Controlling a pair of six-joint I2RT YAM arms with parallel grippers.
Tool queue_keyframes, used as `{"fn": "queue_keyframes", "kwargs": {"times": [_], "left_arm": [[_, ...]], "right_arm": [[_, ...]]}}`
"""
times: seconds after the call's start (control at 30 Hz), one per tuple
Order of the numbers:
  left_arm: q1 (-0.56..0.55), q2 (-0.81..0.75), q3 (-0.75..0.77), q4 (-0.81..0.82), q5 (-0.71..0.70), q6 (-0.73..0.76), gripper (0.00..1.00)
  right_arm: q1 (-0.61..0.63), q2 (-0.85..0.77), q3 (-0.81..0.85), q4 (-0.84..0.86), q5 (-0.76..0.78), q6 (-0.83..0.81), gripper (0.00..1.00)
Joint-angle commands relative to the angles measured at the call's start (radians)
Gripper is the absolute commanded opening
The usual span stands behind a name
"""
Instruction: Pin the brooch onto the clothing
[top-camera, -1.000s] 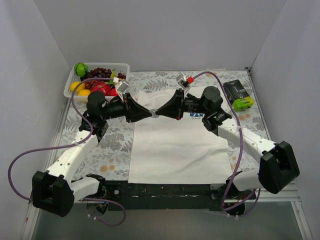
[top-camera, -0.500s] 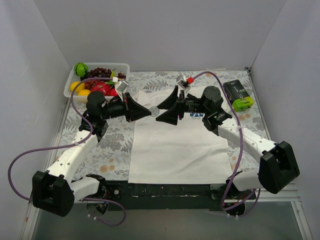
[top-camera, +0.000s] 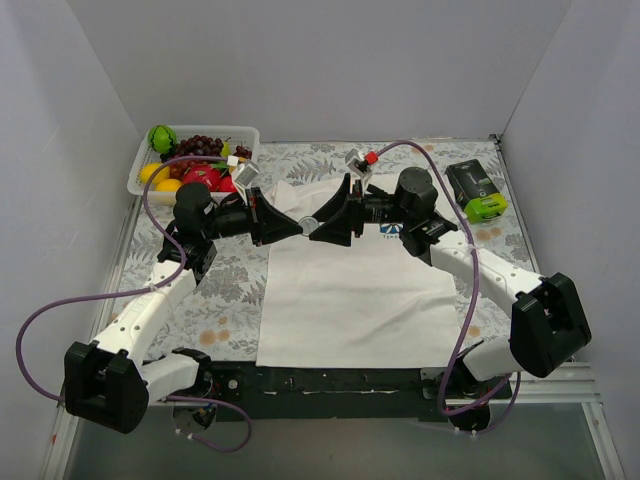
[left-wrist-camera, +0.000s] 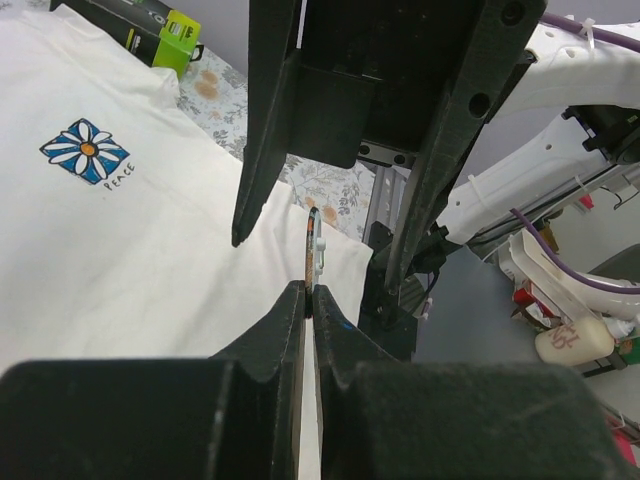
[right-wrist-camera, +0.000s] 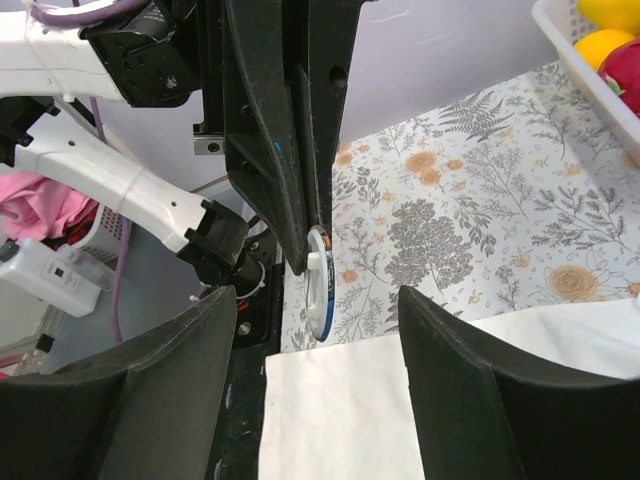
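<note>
- The brooch (left-wrist-camera: 313, 245) is held edge-on in the air, pinched at its lower rim by the clenched left gripper (left-wrist-camera: 306, 292).
- It is poised above the upper part of the white T-shirt (left-wrist-camera: 120, 260), well apart from the blue flower logo (left-wrist-camera: 85, 150); nothing is pinned yet.
- The right gripper (right-wrist-camera: 315, 295) is spread wide and faces the left one, with one finger to each side of the disc. No contact with it can be seen.
- The step in hand is judged to be a mid-air regrasp, or work on the clasp, before the brooch is fastened.
- Next, the right fingers would need to be closed squarely on the free upper part of the disc without twisting it out of the left pinch. Only then could the pin be brought down to the fabric.
</note>
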Motion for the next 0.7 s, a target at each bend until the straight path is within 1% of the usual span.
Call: {"fn": "queue_keyframes", "kwargs": {"times": [0.0,0.07,0.13,0.23,0.27,0.5,0.53,0.67], "left_arm": [[0.002,-0.036,0.026,-0.009,0.011,0.019,0.0],[0.004,-0.039,0.027,-0.009,0.011,0.019,0.0],[0.004,-0.04,0.029,-0.009,0.01,0.019,0.0],[0.002,-0.04,0.027,-0.009,0.009,0.018,0.0],[0.004,-0.04,0.027,-0.011,0.008,0.018,0.0],[0.002,-0.04,0.029,-0.009,0.013,0.013,0.0],[0.004,-0.043,0.029,-0.009,0.014,0.012,0.0],[0.001,-0.048,0.023,-0.009,0.013,0.012,0.0]], "right_arm": [[-0.005,0.004,0.044,0.032,-0.027,0.007,0.67],[-0.005,0.003,0.041,0.038,-0.026,0.01,0.59],[-0.003,0.006,0.039,0.04,-0.023,0.01,0.49],[-0.005,0.004,0.039,0.046,-0.02,0.017,0.46],[-0.005,0.006,0.038,0.052,-0.02,0.02,0.39],[-0.005,0.004,0.033,0.061,-0.012,0.032,0.36],[-0.005,0.009,0.032,0.063,-0.01,0.037,0.32],[-0.004,0.016,0.033,0.069,-0.003,0.046,0.24]]}}
